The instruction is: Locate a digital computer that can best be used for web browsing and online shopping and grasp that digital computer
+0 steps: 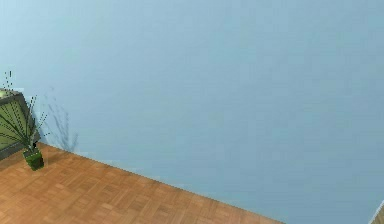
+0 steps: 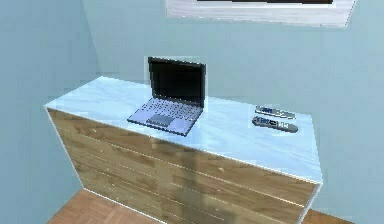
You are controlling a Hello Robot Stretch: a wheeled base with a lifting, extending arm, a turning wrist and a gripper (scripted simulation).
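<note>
1. Arm side view: the laptop (image 2: 170, 97) sits on the bench (image 2: 90, 98), roughly mid-top and a bit toward the picture's left. The lid is up, the screen is dark, and the keyboard half lies flat on the top, pointing toward the camera.
2. The bench has a pale, marble-looking top and a wood plank front (image 2: 150, 165). It's tucked into a corner of light blue walls.
3. Right of the laptop and clearly apart from it, two small flat grey things lie near the bench's right end. They look like remotes, one (image 2: 273, 111) just behind the other (image 2: 274, 124).
4. On the wall above the bench is the bottom edge of a white-framed thing (image 2: 260, 12). Window or picture, can't say.
5. Forward view: a plain blue wall (image 1: 220, 90) meets a parquet floor (image 1: 90, 195). At the far left a small spiky potted plant (image 1: 22, 135) stands on the floor, right next to a dark bit of furniture (image 1: 8, 100) cut off by the edge.
6. Tool: honestly can't tell its state from these shots.
</note>
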